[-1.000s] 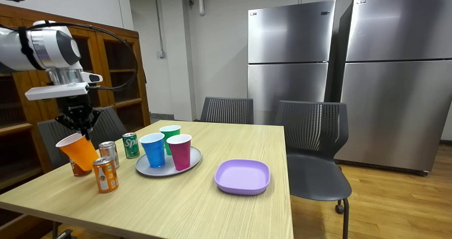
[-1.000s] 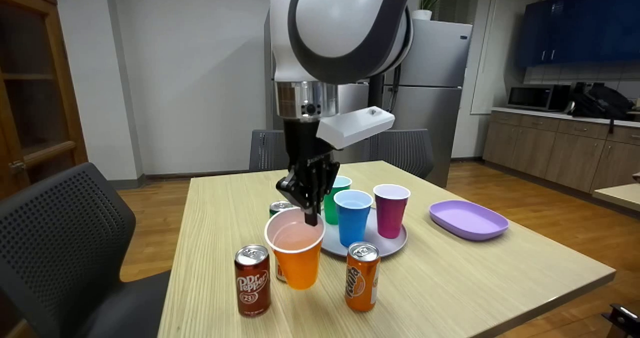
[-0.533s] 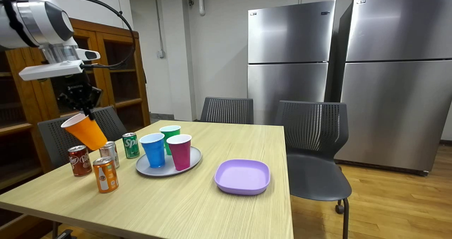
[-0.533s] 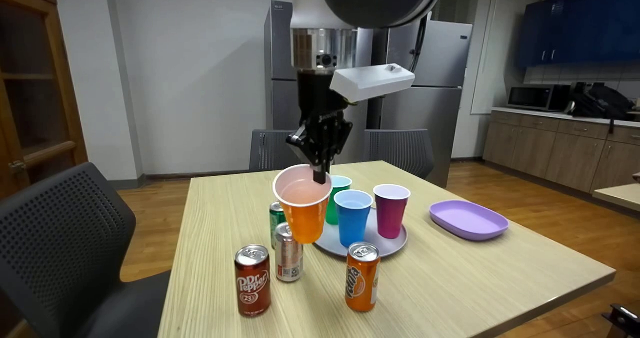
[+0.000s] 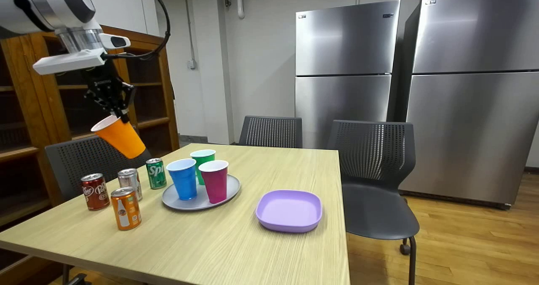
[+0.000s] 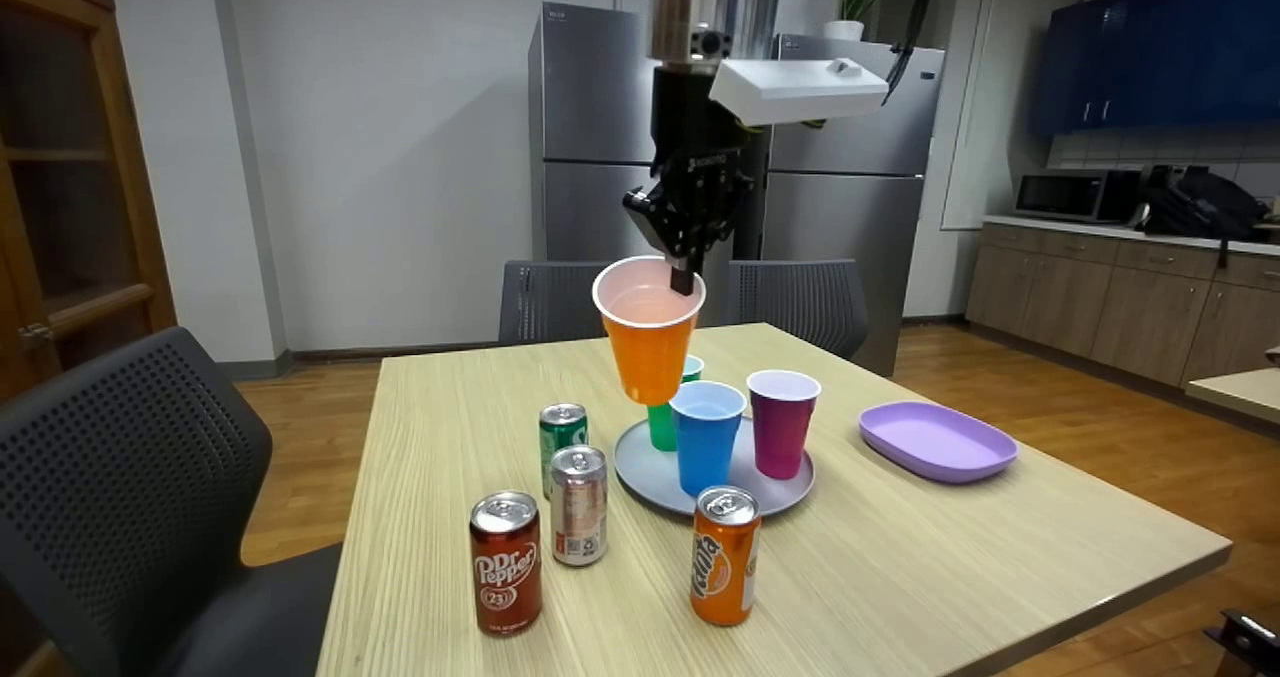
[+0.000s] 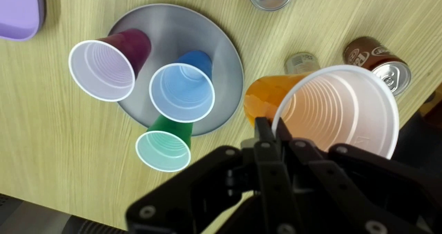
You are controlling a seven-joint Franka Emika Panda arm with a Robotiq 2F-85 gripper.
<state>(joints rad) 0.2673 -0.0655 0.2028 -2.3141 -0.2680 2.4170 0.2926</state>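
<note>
The fingers point(image 7: 264, 133) are clamped on the wall of an orange cup point(image 5: 120, 137) at its rim, one tip inside the mouth. The cup hangs tilted from them, in the air above the table point(image 5: 236, 243). Lower than the fingers stand a silver can point(image 5: 129, 180) and a green can point(image 5: 156, 174); in an exterior view a Dr Pepper can point(image 6: 505, 564) is below and left of them, a Fanta can point(image 6: 725, 557) below and slightly right. Left of the fingers in the wrist view, a gray plate point(image 7: 224, 68) bears a blue cup point(image 7: 182, 92), a maroon cup point(image 7: 102, 71) and a green cup point(image 7: 163, 151), all upright. Past it, well apart from the fingers, lies a purple dish point(image 5: 289, 210).
</note>
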